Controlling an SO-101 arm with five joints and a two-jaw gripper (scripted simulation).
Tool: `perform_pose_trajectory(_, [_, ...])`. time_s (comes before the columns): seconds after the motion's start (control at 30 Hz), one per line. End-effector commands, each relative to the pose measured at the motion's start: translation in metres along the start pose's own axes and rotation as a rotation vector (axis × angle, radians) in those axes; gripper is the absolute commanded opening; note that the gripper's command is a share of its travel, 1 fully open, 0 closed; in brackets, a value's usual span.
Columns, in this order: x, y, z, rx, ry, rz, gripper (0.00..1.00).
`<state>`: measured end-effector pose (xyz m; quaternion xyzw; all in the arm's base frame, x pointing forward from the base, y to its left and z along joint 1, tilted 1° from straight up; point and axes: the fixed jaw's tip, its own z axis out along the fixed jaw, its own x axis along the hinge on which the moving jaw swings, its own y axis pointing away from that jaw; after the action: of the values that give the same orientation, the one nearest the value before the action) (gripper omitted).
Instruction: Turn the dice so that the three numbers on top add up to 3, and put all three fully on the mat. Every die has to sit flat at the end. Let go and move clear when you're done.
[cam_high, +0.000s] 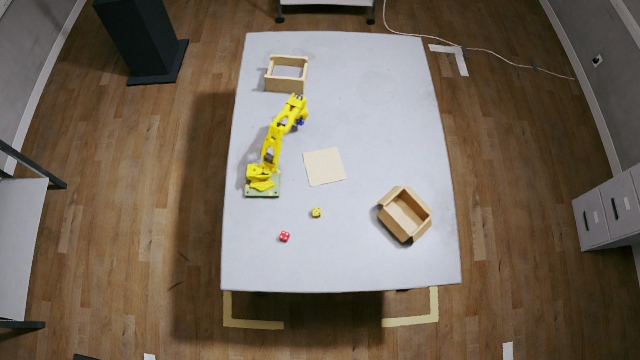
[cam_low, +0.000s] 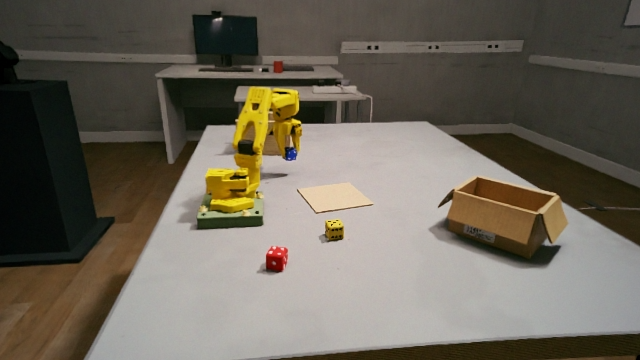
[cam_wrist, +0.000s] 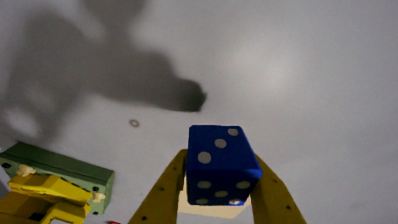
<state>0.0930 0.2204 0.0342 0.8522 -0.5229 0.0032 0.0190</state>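
My gripper (cam_high: 300, 121) (cam_low: 290, 154) (cam_wrist: 220, 197) is shut on a blue die (cam_high: 301, 121) (cam_low: 290, 154) (cam_wrist: 220, 162) and holds it in the air above the table, behind the tan mat (cam_high: 324, 166) (cam_low: 334, 196). In the wrist view the die shows a three-pip face toward the camera. A yellow die (cam_high: 316, 212) (cam_low: 334, 230) sits flat on the table in front of the mat, off it. A red die (cam_high: 284, 236) (cam_low: 276, 258) sits flat nearer the front edge, left of the yellow one.
An open cardboard box (cam_high: 405, 214) (cam_low: 505, 215) lies at the right. A wooden open frame box (cam_high: 286, 73) stands at the back, just beyond the gripper. The arm's green base (cam_high: 262, 190) (cam_low: 230, 215) (cam_wrist: 55, 165) sits left of the mat.
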Motion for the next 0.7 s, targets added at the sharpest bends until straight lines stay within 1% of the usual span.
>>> perform_pose_trajectory(0.0, [-0.0016,-0.0009,-0.0070,0.023,-0.017,-0.160,0.00])
perform_pose_trajectory(0.1, [-0.0008,-0.0011,-0.0070,0.023,-0.016,-0.262,0.00])
perform_pose_trajectory(0.17, [-0.0008,-0.0011,-0.0070,0.023,-0.016,-0.262,0.00])
perform_pose_trajectory(0.43, [0.0008,-0.0018,-0.0069,0.025,-0.013,-0.483,0.00])
perform_pose_trajectory(0.67, [0.0016,-0.0023,-0.0069,0.026,-0.012,-0.606,0.00])
